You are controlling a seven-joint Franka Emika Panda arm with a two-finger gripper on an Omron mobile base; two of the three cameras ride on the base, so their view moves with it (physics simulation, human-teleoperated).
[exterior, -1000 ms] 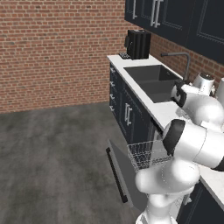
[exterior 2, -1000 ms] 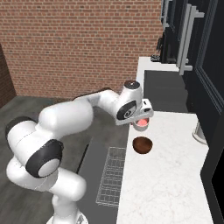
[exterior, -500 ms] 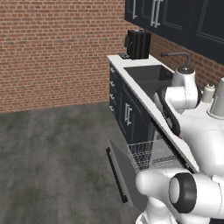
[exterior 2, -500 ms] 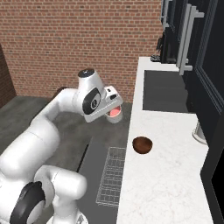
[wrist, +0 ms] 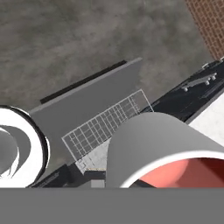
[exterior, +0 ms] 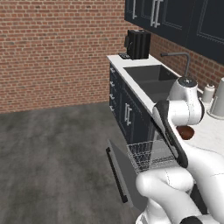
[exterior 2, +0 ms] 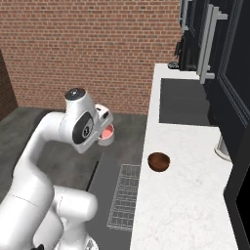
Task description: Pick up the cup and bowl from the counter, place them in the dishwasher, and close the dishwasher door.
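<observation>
Mid-carry of the first item: small pinkish-red cup with white rim (exterior 2: 104, 133) held at the two-finger gripper (exterior 2: 105, 131), hanging out past the front edge of the long white marble-like counter (exterior 2: 185, 195) and above the open dishwasher's pale wire rack (exterior 2: 123, 196). Jaws taken as clamped on the cup, since it hangs there with nothing beneath it; finger tips themselves hidden behind its grey-looking wall (wrist: 157, 140) in the hand view. Below it in that view, the pulled-out rack (wrist: 103, 127) and the flat grey drop-down door (wrist: 83, 103), lowered flat with its long bar handle (wrist: 83, 81) at the far edge.

Small round glossy dark reddish-brown bowl (exterior 2: 159, 161) untouched on the counter, near its front edge, just behind the rack (exterior: 151, 156); seen too beside the arm (exterior: 186, 132).

Judged about a quarter done. Next move calls for lowering the cup straight down into the rack, keeping it upright and clear of the counter edge, then parting the jaws. Bowl and door closing yet to come.
</observation>
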